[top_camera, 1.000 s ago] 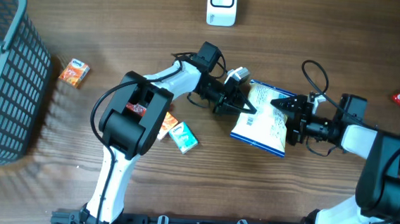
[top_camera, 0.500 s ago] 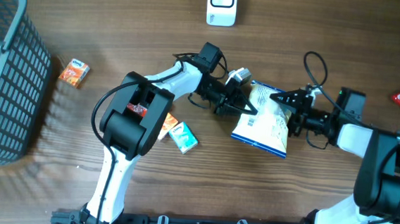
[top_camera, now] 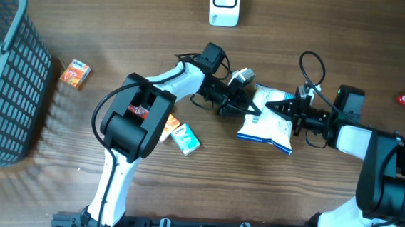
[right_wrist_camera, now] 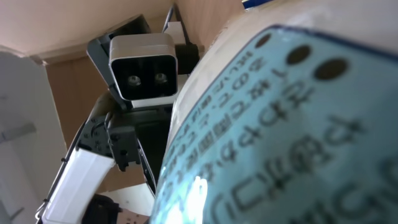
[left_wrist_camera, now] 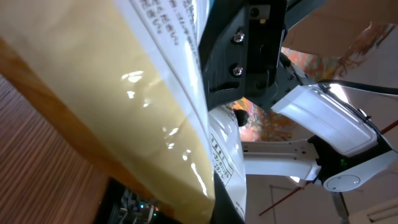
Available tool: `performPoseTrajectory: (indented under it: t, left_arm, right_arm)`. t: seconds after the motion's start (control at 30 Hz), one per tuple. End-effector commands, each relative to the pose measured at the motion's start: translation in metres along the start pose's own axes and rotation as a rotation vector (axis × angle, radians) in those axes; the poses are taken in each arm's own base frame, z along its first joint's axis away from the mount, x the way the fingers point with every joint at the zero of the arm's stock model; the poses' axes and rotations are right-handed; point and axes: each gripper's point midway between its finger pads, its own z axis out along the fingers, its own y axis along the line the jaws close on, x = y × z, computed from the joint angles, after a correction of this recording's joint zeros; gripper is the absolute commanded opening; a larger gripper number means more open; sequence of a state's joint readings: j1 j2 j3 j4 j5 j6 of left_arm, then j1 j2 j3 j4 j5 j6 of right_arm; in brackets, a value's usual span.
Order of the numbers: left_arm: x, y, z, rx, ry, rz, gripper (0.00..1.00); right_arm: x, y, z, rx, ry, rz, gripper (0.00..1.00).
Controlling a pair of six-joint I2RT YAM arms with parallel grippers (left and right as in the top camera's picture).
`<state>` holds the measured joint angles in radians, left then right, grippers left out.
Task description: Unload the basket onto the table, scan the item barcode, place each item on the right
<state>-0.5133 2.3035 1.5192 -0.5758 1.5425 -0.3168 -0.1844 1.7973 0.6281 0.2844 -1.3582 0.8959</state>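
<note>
Though from opposite sides, left claw (top_camera: 251, 108) and right claw (top_camera: 277, 107) both tight on the snack bag (top_camera: 268, 129).

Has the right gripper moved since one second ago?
Yes. Against the fixed white scanner, the right gripper crept left, toward the left gripper, and shut on the snack bag.

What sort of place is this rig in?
Likely a mock shop checkout on a lab bench: white scanner, grey basket, snack bag and small packets on a wooden table.

Japanese print on the bag (right_wrist_camera: 298, 137)
</note>
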Motion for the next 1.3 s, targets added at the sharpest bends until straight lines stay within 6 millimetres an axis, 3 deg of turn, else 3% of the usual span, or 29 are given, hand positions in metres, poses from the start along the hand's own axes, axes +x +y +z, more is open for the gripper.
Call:
performPoseTrajectory:
  t: [0.0, 0.03, 0.1, 0.17, 0.27, 0.37, 0.53, 0.7, 0.83, 1.07, 1.27]
  left_arm:
    - [0.007, -0.020, 0.002, 0.031, 0.019, 0.047, 0.59]
    - [0.007, -0.020, 0.002, 0.032, 0.018, 0.047, 0.73]
    - [0.005, -0.020, -0.003, 0.033, 0.006, 0.047, 0.89]
    - [0.001, -0.021, -0.015, 0.037, -0.021, 0.048, 0.93]
    - [-0.006, -0.025, -0.038, 0.018, -0.083, 0.047, 0.94]
    - [-0.015, -0.017, -0.070, -0.121, -0.208, 0.016, 0.95]
    - [-0.012, -0.005, -0.124, -0.374, -0.388, -0.070, 0.96]
    - [0.000, -0.002, -0.170, -0.582, -0.521, -0.121, 0.97]
    - [0.008, 0.002, -0.195, -0.699, -0.587, -0.150, 1.00]
    - [0.011, 0.021, -0.222, -0.855, -0.645, -0.185, 1.00]
    - [0.013, 0.026, -0.229, -0.906, -0.656, -0.201, 1.00]
  right_arm:
    - [-0.007, 0.005, 0.001, -0.012, -0.008, -0.057, 0.04]
    - [-0.008, 0.007, 0.001, -0.016, -0.009, -0.065, 0.04]
    - [-0.010, 0.015, 0.001, -0.035, -0.007, -0.086, 0.04]
    - [-0.011, 0.030, 0.000, -0.070, 0.005, -0.140, 0.04]
    - [-0.011, 0.055, -0.002, -0.119, 0.025, -0.243, 0.04]
    - [-0.005, 0.094, -0.007, -0.172, 0.043, -0.461, 0.05]
    - [-0.003, 0.136, -0.011, -0.205, 0.047, -0.638, 0.05]
    - [-0.014, 0.153, -0.012, -0.221, 0.006, -0.672, 0.05]
    - [-0.028, 0.158, -0.012, -0.238, -0.074, -0.638, 0.05]
    - [-0.059, 0.152, 0.017, -0.221, -0.207, -0.441, 0.05]
    - [-0.069, 0.189, 0.049, -0.187, -0.200, -0.566, 0.04]
